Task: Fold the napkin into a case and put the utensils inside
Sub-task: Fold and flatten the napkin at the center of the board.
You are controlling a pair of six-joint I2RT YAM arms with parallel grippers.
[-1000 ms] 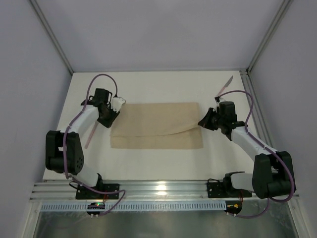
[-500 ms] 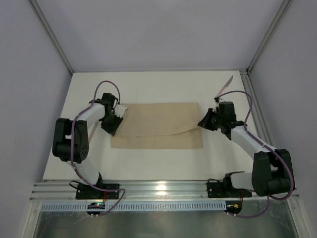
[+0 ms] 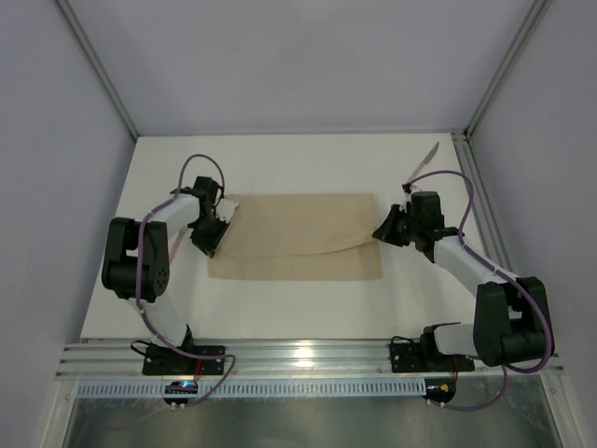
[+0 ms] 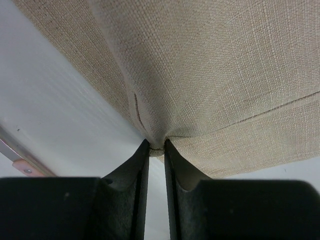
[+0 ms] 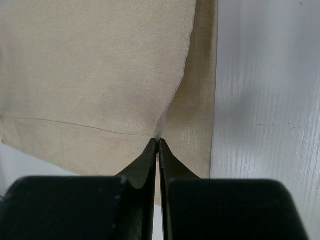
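1. The napkin (image 3: 297, 235) is a plain tan cloth with no pattern. It lies as a long shape in the middle of the counter (image 3: 298, 163). Its top layer is folded over, and a strip of the layer under it shows along the near edge.
2. The left tool (image 3: 215, 231) is at the napkin's left edge. Its two fingers are almost together and pinch a small bit of cloth, which puckers at the tips.
3. The right tool (image 3: 384, 230) is at the napkin's right edge. Its fingers are pressed tight on the edge of the top layer, and that edge curves up to the tips.
4. A knife (image 3: 426, 158) with a pink handle and a grey blade lies by the far right corner of the counter. It is out on the bare counter, apart from the napkin.
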